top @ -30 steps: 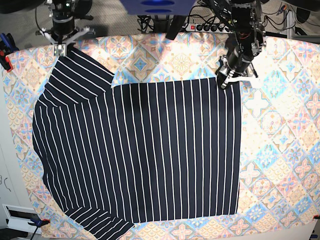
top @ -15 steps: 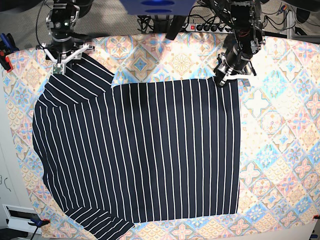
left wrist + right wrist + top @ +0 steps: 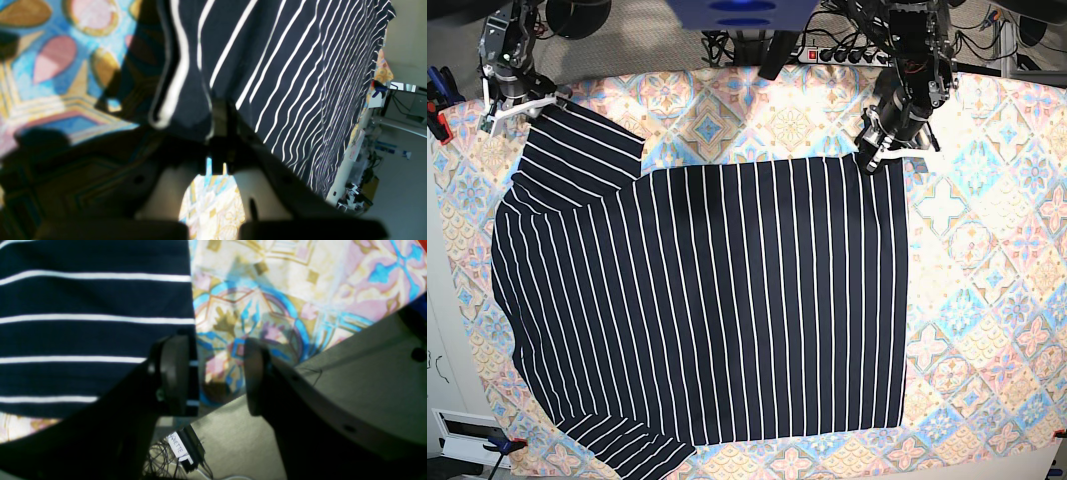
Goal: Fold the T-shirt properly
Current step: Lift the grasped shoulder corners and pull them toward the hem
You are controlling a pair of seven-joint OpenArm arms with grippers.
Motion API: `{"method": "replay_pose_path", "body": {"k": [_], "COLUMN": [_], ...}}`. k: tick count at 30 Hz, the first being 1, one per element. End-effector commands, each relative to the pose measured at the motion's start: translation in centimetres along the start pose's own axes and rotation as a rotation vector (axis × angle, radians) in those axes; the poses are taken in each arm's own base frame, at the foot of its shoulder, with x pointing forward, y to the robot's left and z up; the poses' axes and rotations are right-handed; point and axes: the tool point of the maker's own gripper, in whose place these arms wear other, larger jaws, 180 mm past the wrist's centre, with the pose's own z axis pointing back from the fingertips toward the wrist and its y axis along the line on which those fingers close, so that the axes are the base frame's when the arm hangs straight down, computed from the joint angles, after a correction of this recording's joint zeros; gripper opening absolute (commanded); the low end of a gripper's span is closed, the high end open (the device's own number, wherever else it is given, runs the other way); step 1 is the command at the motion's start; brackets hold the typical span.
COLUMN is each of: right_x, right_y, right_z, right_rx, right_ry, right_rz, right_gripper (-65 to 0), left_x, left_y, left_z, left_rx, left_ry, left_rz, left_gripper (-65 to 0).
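Left pincer (image 3: pixel 874 160) clamped on T-shirt (image 3: pixel 727 300) corner, upper right.
Right pincer (image 3: pixel 522 100) released, upper left, beside sleeve edge; shirt spreads downward from both.

Base overhead; wrists close, sharing T-shirt (image 3: pixel 717 300).

A table under a floral tablecloth (image 3: pixel 987 300) carries the striped T-shirt (image 3: pixel 727 300), spread flat across it.

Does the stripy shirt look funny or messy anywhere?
A little. The T-shirt lies mostly flat, but the left gripper pinches its far corner, bunching the fabric there. Its near sleeve lies flat on the tablecloth.
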Motion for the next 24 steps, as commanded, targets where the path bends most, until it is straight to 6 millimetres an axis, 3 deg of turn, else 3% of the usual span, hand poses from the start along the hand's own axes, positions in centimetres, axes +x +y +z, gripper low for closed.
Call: {"method": "replay_pose_path", "body": {"k": [1, 10, 18, 24], "right_x": [0.8, 0.4, 2.6, 1.9], "right_y": [0.1, 0.4, 1.5, 1.8], "right_z": [0.2, 0.3, 1.7, 1.4], "right_rx": [0.010, 0.016, 0.046, 0.053], "right_ry": [-0.023, -0.012, -0.079, -0.059], "right_rz": [0.005, 0.006, 0.033, 0.036], "right_gripper": [-39.5, -39.7, -39.8, -39.6], "left_x": [-0.3, -0.2, -0.3, -0.3], "left_y": [0.8, 0.6, 0.4, 0.4], "left_z": [0.2, 0.1, 0.0, 0.0], "left_rx": [0.035, 0.032, 0.028, 0.029], "left_ry": [0.014, 0.013, 0.014, 0.014], "left_rz": [-0.008, -0.009, -0.009, -0.008], "left_gripper": [-65.0, -65.0, -65.0, -65.0]}}
